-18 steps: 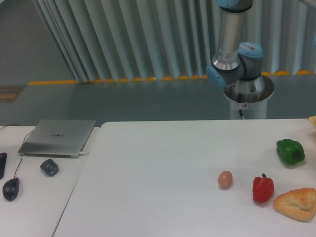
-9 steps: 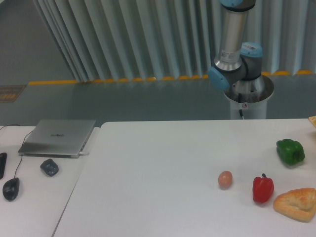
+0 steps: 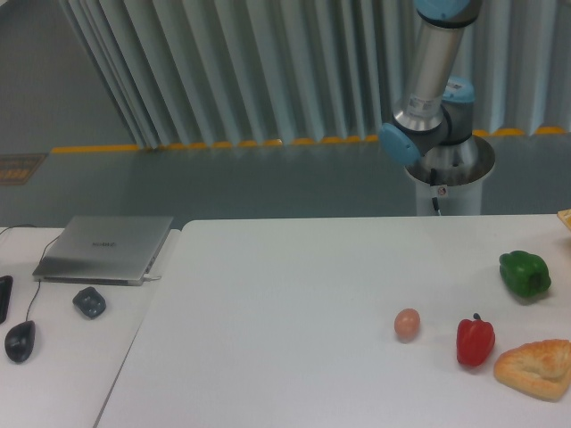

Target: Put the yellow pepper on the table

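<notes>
I cannot see the yellow pepper anywhere in this view; if I am carrying it, it is up past the top edge with my gripper, which is also out of frame, so I cannot tell whether its jaws are clenched or released. The table [image 3: 294, 303] has no yellow pepper on it, so I judge the placing not yet done.

Over the last second my arm [image 3: 437, 67] has leaned to the right, its upper end swinging that way while the base [image 3: 446, 174] behind the table stays put. That suggests a move is under way.

On the table's right side sit a green bell pepper [image 3: 525, 273], a red bell pepper [image 3: 475, 341], an egg [image 3: 407, 324] and a pastry [image 3: 537, 367]. Left of the table, a laptop [image 3: 105, 247] and mouse [image 3: 20, 341] rest on a smaller desk [image 3: 62, 374].
</notes>
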### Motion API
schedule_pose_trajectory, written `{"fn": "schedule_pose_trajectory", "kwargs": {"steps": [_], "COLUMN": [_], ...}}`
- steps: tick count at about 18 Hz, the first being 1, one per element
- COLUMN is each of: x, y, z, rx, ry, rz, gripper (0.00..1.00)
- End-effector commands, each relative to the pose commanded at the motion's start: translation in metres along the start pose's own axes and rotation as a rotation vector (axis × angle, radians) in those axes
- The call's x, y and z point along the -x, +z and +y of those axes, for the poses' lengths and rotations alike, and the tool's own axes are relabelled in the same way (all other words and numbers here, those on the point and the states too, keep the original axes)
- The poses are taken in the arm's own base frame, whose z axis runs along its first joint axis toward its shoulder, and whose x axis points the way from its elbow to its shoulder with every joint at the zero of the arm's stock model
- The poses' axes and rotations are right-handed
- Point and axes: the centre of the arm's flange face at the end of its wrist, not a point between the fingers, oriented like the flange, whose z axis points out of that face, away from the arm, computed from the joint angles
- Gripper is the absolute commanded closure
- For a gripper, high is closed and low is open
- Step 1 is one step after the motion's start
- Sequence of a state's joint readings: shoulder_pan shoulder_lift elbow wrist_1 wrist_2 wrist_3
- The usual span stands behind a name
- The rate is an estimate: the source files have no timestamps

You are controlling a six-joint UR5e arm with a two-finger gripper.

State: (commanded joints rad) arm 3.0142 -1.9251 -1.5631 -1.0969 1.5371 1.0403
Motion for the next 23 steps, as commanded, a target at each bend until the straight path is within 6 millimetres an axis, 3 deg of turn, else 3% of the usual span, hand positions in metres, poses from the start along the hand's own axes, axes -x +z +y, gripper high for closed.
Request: {"fn": "schedule_pose_trajectory", "kwargs": {"steps": [4, 10, 17, 23], "x": [0.013, 0.029, 0.037, 0.033], "y": [0.031, 0.048, 0.052, 0.031], "z": [-0.002, 0.002, 0.005, 0.002], "rx": [-0.037, -0.038, -0.042, -0.058], "ry": [-0.071, -0.111, -0.121, -0.131], "rz": [0.031, 0.024, 0.015, -0.008], "gripper": [0.00, 0.00, 0.00, 0.00]}}
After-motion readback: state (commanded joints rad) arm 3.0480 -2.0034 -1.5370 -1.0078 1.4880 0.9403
